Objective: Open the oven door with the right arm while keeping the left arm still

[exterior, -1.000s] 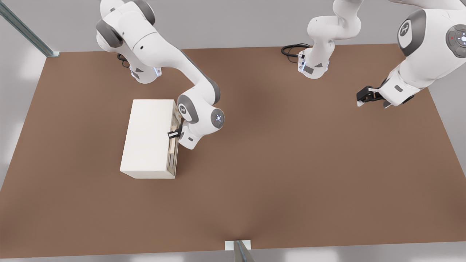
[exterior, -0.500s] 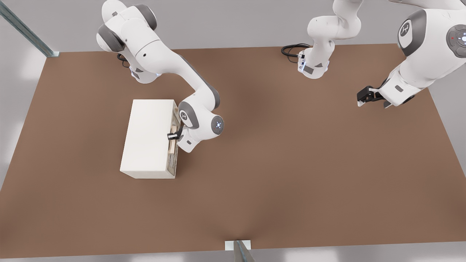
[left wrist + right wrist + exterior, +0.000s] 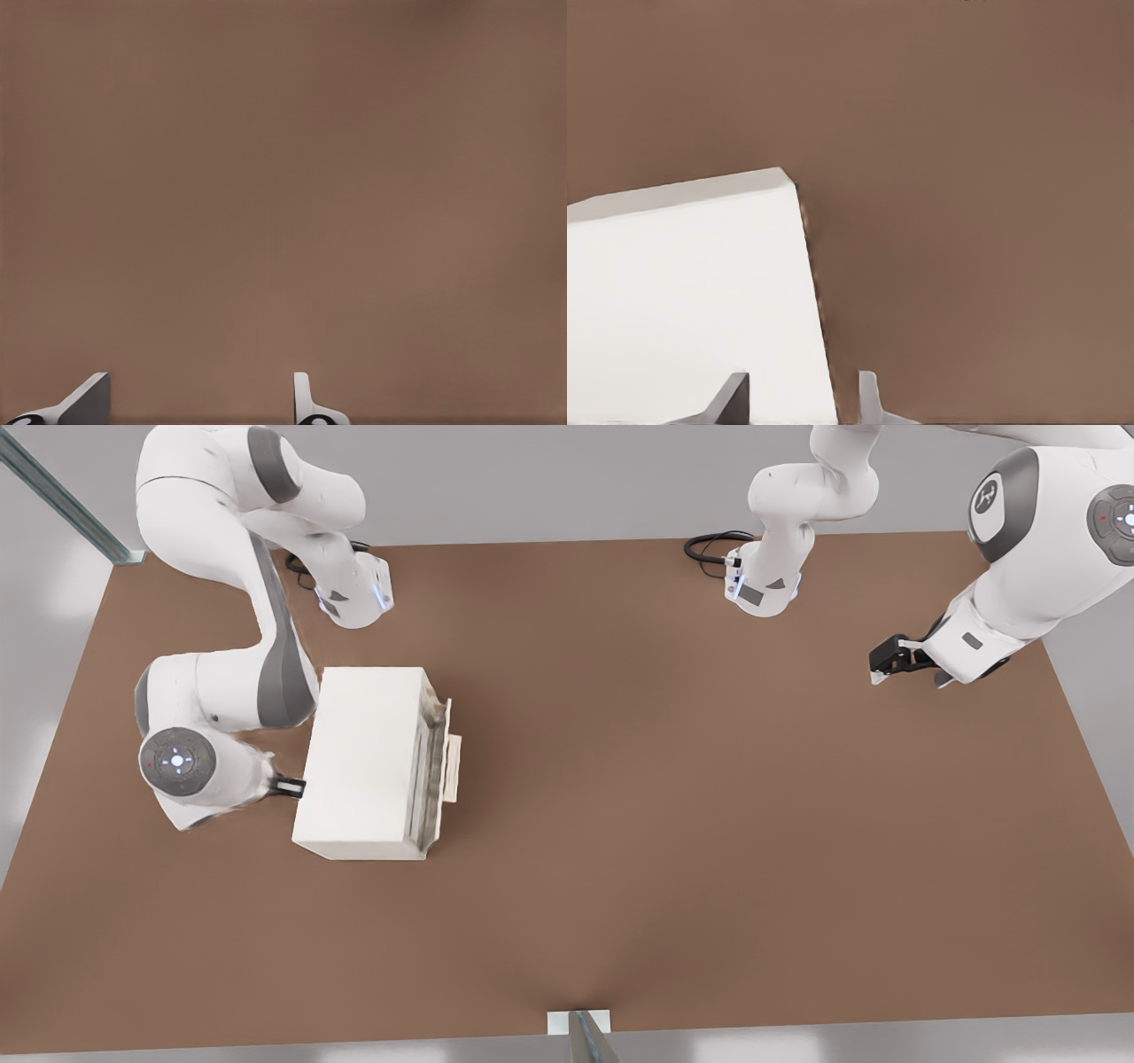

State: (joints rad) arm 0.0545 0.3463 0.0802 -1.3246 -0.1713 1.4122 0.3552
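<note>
You are looking down on a flat brown table (image 3: 673, 797) that fills most of the front view; pale grey floor and wall border it on every side; a metal rail (image 3: 62, 500) slants in at the far corner on the front view's left, and a small pale bracket (image 3: 580, 1023) sits at the middle of the near edge. On the table you can count one cream-white box oven (image 3: 363, 762), standing toward the front view's left; two white robot arms rise from bases along the far edge, each with a black cable (image 3: 709, 545) curled beside its base. The oven door (image 3: 437, 771) faces the front view's right and stands slightly ajar, tilted away from the box at its top edge; one pale wooden bar handle (image 3: 454, 768) juts from it, with nothing touching it. The right arm (image 3: 221, 682) bends down on the opposite side of the oven, toward the front view's left; its gripper (image 3: 291, 786) sits at the box's rear lower corner, just beside the cream wall. In the right wrist view you see two grey fingertips (image 3: 731, 398) spread apart with the oven's corner edge between them, so the pincer is released and grasps nothing; the brown table fills the remainder of that view.
</note>
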